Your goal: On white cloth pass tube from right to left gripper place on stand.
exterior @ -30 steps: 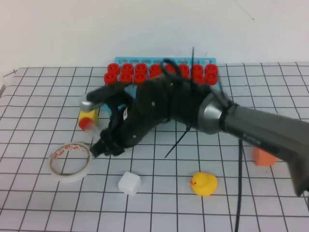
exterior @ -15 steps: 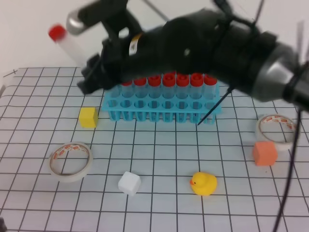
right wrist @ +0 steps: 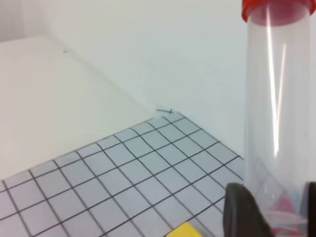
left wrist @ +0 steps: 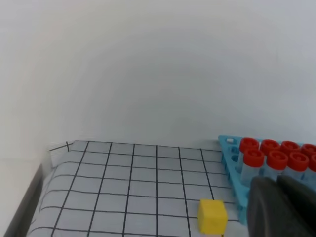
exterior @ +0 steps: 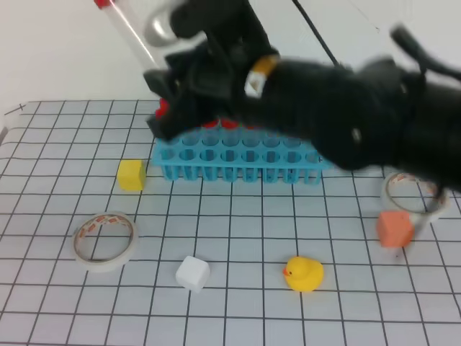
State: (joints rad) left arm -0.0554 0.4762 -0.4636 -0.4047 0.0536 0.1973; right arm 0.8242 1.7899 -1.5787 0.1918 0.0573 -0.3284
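A: What is hidden?
B: Much of the stand (exterior: 238, 162) top is covered by the blurred right arm in the high view; only a few red caps are seen there. The left claw (left wrist: 281, 207) is shown only as dark blurs at the lower left and lower right of its own wrist view, so its jaws are not seen directly; it is taken as wide open, with nothing seen held.

A: Tube position?
B: The tube (right wrist: 279, 113) is held raised, above the far left end of the stand, well off the white cloth (exterior: 238, 245). It is gripped near its lower end by the right claw (right wrist: 269, 212), jaws part-way closed on it, red cap up. In the high view the cap is cut off at the top edge.

A: Tube appearance?
B: Clear, slim, straight wall, glare streak along it.

A: Other items?
B: Yellow block (exterior: 130, 174) left of the stand, tape roll (exterior: 105, 239), white cube (exterior: 192, 273) and duck (exterior: 303, 274) nearer.
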